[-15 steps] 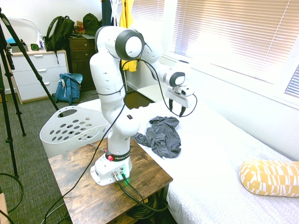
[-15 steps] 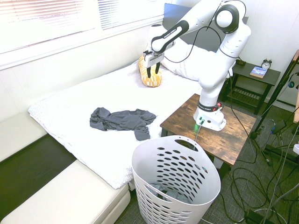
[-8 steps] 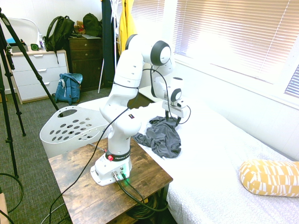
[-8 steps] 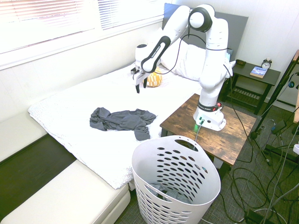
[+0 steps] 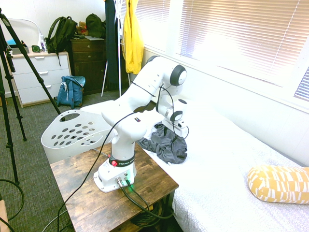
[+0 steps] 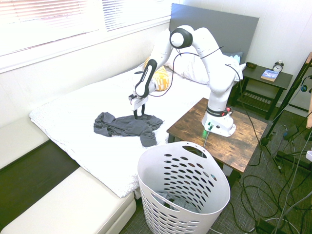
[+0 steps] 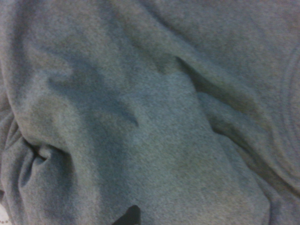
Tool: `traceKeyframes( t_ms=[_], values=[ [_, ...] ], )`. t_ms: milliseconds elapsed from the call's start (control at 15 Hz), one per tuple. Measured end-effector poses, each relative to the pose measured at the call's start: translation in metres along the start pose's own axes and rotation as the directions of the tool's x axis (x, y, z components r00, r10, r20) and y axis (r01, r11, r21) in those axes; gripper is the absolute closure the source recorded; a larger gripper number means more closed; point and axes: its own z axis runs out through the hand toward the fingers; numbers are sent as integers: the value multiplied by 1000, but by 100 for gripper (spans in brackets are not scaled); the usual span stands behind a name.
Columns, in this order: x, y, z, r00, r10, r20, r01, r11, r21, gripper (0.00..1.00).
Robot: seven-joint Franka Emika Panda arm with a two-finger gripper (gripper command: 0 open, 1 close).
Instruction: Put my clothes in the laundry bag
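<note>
The gripper (image 6: 139,115) points straight down with its fingers spread wide, their tips still some way above the dark grey clothes (image 6: 127,126), nothing pinched between them. The arm (image 6: 195,41) arches from its base on the wooden tabletop (image 6: 243,136) out over the bed (image 6: 73,117). The clothes lie crumpled on the white cover (the wrist view shows only grey folds). The white laundry bag (image 6: 183,187) stands on the floor at the bed's near side, apart from the garment
</note>
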Motion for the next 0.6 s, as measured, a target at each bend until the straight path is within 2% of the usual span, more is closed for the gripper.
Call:
traceKeyframes(
  t_ms=[200, 333, 600],
  values=[
    [-5, 9, 33, 999, -25, 41, 25, 1000, 12, 0],
    [-17, 10, 53, 996, -82, 46, 81, 996, 29, 0],
    [-85, 2, 99, 970, -233, 69, 232, 972, 24, 0]
  ],
)
